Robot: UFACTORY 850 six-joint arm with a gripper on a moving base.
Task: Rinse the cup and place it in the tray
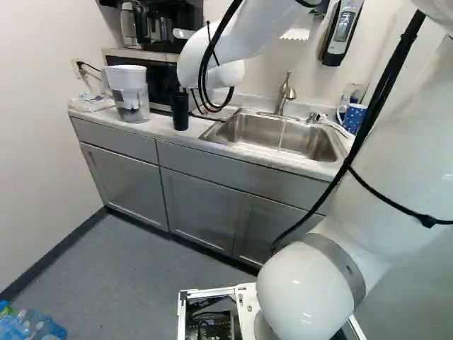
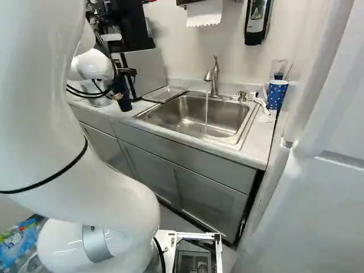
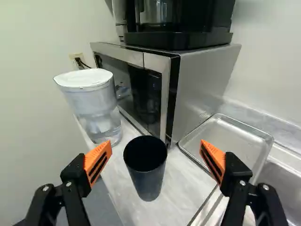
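My gripper [image 2: 127, 74] is over the counter left of the sink in the right base view, partly hidden by its own arm. In the wrist view the gripper [image 3: 156, 149] stands open, its orange-padded fingers wide apart. The dark cup [image 3: 146, 176] stands upright on the counter, in line with the gap between the fingers and touched by neither; it also shows as the black cup [image 1: 180, 112] in the left base view. A shallow metal tray [image 3: 230, 137] lies beside the cup, between the microwave and the sink. Its rim [image 2: 164, 101] lies by the sink's edge.
Water [image 2: 206, 114] runs from the faucet [image 2: 214, 77] into the sink [image 2: 182, 116]. A white-lidded pitcher [image 3: 91, 103] and a microwave [image 3: 164, 89] stand close behind the cup. Beyond the sink stands a blue dotted mug [image 2: 276, 94]. Cabinets [image 1: 205, 212] front the counter.
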